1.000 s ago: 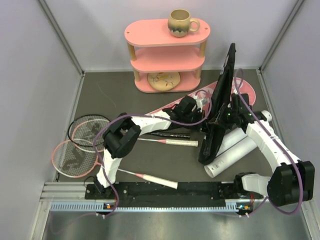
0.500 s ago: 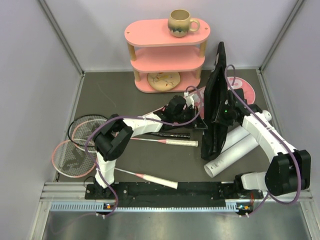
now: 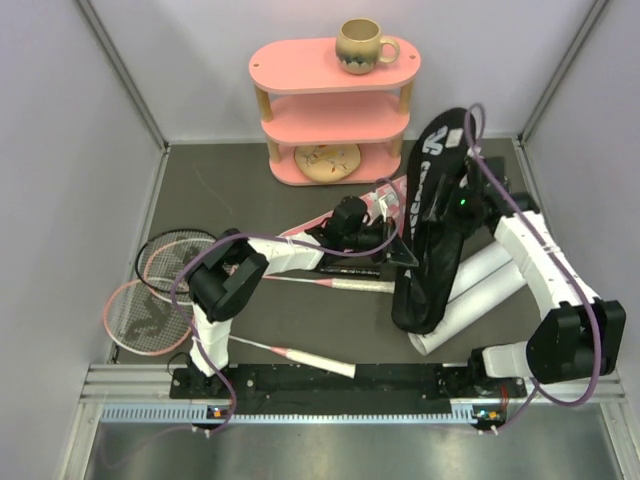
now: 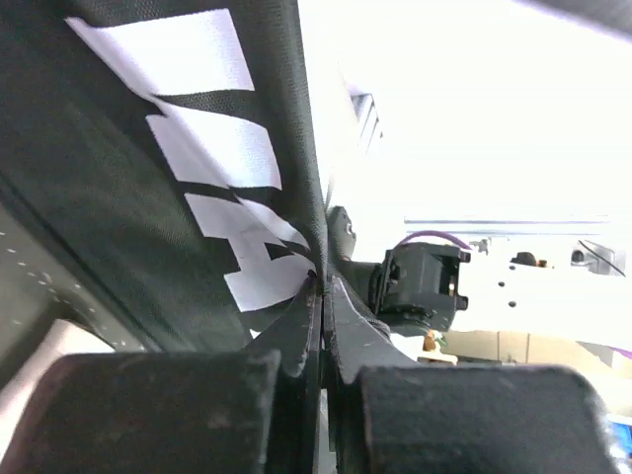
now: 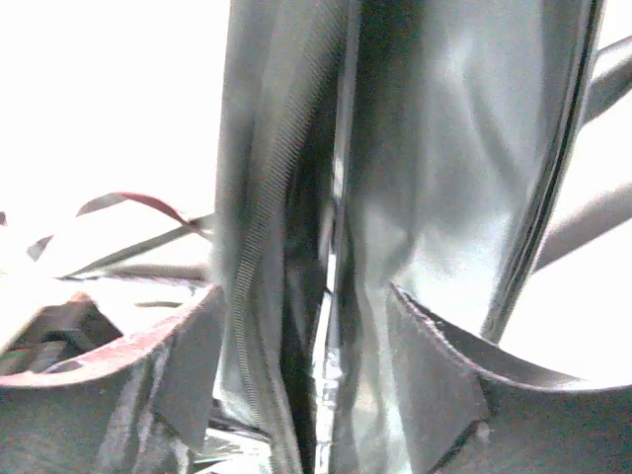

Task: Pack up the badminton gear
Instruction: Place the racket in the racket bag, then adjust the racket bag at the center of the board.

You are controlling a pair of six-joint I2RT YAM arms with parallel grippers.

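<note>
The black CROSSWAY bag hangs between both grippers, its logo face up, over the white tubes. My left gripper is shut on the bag's left edge; in the left wrist view the jaws pinch the black fabric with white letters. My right gripper is opening at the bag's upper part; the bunched fabric fills the gap between its fingers. A bit of the pink bag shows under the arms. The black racket and the pink racket lie at the left.
The pink three-tier shelf stands at the back with the beige mug on top. Two white racket handles lie across the middle and near the front rail. Grey walls close in both sides.
The black bag, held on edge and upright before, has turned and dropped so its logo face shows. Both grippers moved slightly up.
</note>
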